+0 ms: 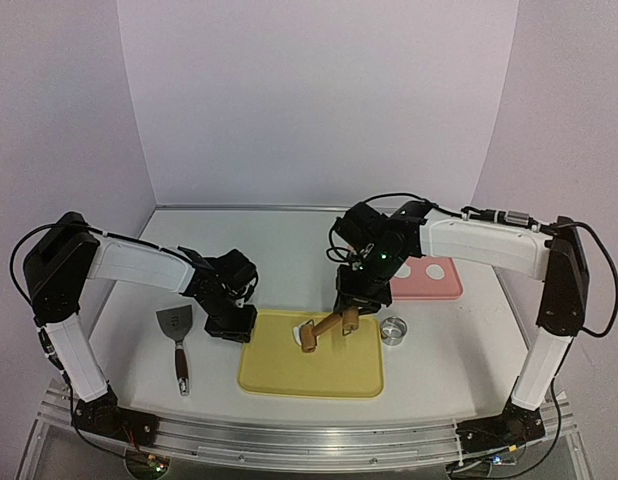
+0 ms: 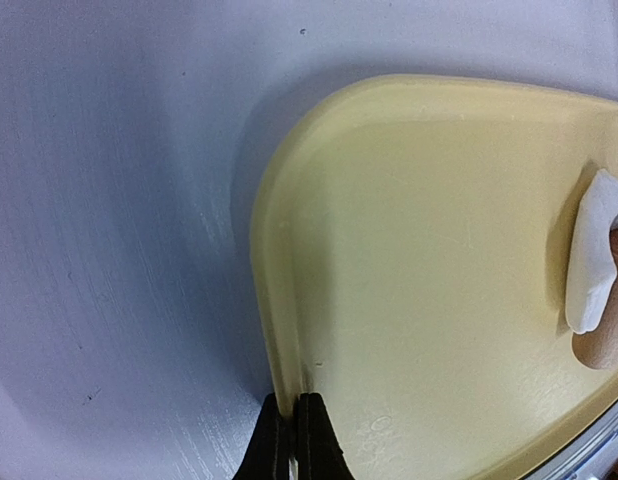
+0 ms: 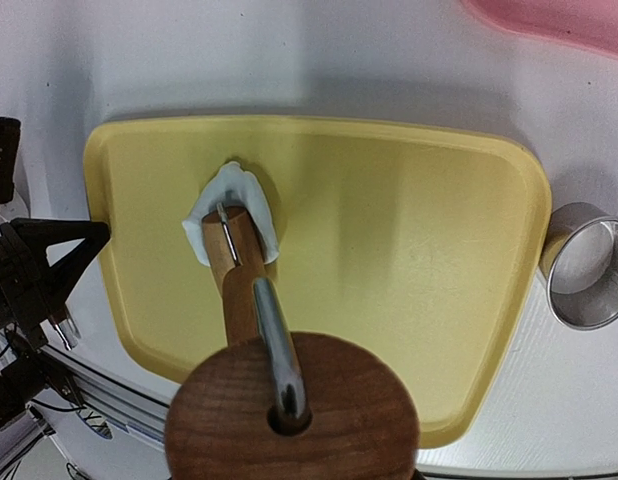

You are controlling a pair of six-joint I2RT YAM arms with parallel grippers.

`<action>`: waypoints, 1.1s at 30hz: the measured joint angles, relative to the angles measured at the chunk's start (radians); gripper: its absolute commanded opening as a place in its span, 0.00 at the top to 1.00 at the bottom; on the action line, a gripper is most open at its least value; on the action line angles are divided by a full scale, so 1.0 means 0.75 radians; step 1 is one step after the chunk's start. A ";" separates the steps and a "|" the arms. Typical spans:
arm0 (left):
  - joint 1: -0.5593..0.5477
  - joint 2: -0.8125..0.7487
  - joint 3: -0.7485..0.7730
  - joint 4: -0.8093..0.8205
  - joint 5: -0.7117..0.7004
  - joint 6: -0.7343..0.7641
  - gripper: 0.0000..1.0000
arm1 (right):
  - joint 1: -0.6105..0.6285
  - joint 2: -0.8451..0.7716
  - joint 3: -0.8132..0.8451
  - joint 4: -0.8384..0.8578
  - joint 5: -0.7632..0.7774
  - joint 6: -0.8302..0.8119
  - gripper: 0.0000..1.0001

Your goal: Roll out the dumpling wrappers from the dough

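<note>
An irregular white dough piece [image 1: 297,332] lies at the far left of the yellow tray [image 1: 319,375]. A wooden roller [image 1: 310,337] presses on the dough [image 3: 234,185], and my right gripper [image 1: 349,319] is shut on its handle. In the right wrist view the roller [image 3: 234,255] hides my own fingers. My left gripper [image 2: 292,440] is shut on the tray's rim [image 2: 279,385] at its far left corner, with the dough [image 2: 589,270] to the right. Two round dumpling wrappers [image 1: 403,271] [image 1: 432,269] lie on the pink tray [image 1: 451,287].
A metal ring cutter [image 1: 394,330] [image 3: 589,265] stands just right of the yellow tray [image 3: 409,230]. A spatula [image 1: 176,335] with a dark handle lies to the left of my left gripper [image 1: 234,325]. The pink tray [image 3: 559,20] sits behind the cutter.
</note>
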 measured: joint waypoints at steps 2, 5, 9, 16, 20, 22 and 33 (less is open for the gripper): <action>0.000 -0.004 -0.006 0.009 0.000 0.003 1.00 | 0.000 0.006 0.001 0.002 0.000 0.002 1.00; -0.004 -0.004 -0.006 0.010 0.000 0.004 1.00 | 0.001 0.017 0.010 0.003 -0.001 0.002 1.00; -0.005 -0.004 -0.007 0.010 -0.002 0.004 1.00 | 0.006 0.041 0.035 0.003 -0.001 -0.003 1.00; -0.005 -0.006 -0.008 0.010 -0.004 0.004 1.00 | 0.015 0.082 0.080 -0.001 -0.002 -0.008 1.00; -0.005 -0.010 -0.015 0.019 -0.004 0.004 1.00 | 0.015 0.094 0.091 0.002 -0.002 -0.008 1.00; -0.005 -0.011 -0.017 0.020 -0.004 0.004 1.00 | 0.017 0.098 0.095 0.003 -0.002 -0.008 1.00; -0.005 -0.022 -0.033 0.032 -0.007 0.002 1.00 | 0.032 0.151 0.145 0.008 -0.002 -0.009 1.00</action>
